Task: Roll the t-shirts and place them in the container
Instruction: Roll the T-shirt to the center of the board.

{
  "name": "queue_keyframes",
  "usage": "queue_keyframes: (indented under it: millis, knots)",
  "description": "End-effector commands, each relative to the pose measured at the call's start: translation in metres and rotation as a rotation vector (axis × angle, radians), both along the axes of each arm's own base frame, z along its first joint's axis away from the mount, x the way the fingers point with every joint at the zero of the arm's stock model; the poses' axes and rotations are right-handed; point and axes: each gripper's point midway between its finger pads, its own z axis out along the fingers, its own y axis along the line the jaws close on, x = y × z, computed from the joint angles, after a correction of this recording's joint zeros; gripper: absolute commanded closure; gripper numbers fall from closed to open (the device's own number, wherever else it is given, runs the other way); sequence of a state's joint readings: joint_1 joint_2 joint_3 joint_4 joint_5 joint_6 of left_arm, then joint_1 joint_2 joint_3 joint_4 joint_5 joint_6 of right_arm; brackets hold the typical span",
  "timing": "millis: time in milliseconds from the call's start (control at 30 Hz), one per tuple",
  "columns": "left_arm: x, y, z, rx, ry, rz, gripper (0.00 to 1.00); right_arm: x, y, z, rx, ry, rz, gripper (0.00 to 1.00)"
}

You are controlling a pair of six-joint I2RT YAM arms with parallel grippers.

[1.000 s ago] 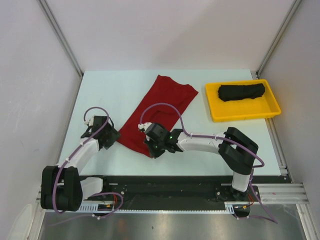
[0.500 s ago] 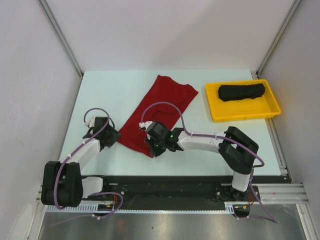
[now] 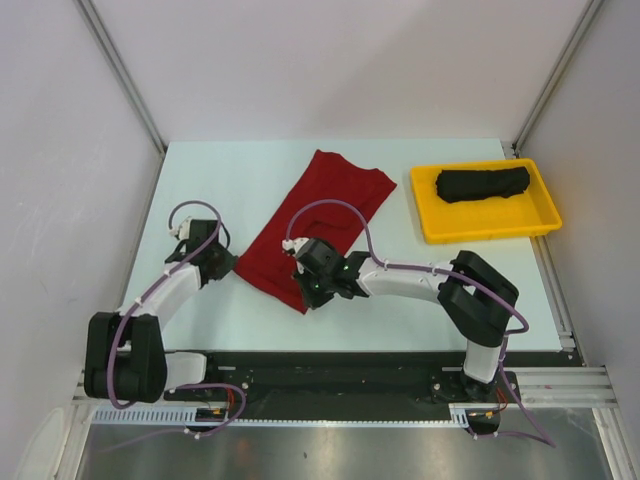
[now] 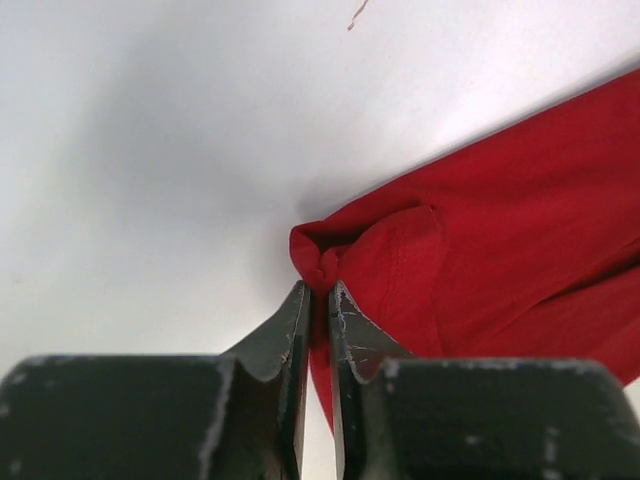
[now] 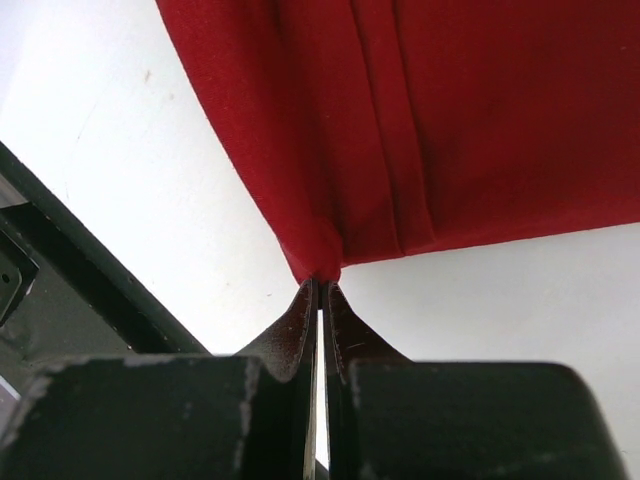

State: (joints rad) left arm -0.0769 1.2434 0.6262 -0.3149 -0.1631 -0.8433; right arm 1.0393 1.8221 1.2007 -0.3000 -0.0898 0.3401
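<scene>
At the left of the tabletop (image 3: 225, 175), my left jaws stand narrow, pinched on the near left corner of the red t-shirt (image 3: 322, 200). Through my left wrist camera I see that corner bunched into a small fold right at my fingertips (image 4: 285, 340), and the rest of the cloth spreads away to the right over the white surface.

The red t-shirt lies flat in the middle of the tabletop as a long folded strip, slanting from its near end between my two arms up toward the far right.

My right jaws sit at the other near corner of that strip. They are pressed almost together, with the point of the cloth gripped between the tips. From my right wrist camera, lengthwise creases run up the shirt away from me.

Farther right, well apart from the red one, the black t-shirt (image 3: 483, 184) rests as a compact roll inside the yellow tray (image 3: 440, 230) at the far right corner.
</scene>
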Motion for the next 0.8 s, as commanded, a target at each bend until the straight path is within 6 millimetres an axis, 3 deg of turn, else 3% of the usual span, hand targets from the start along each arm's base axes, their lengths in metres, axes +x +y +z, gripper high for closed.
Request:
queue_keyframes:
  millis: [0,200,767]
  knots:
    - [0.017,0.002,0.011,0.061,0.005,-0.051,0.87,0.008,0.006,0.014,0.052,-0.010,-0.010,1.00]
    - [0.030,-0.006,0.010,0.065,0.034,-0.087,0.91,0.010,0.004,0.011,0.061,0.011,-0.023,1.00]
    - [0.058,-0.027,0.001,0.075,0.082,-0.137,0.83,0.024,-0.012,-0.014,0.068,0.123,-0.090,1.00]
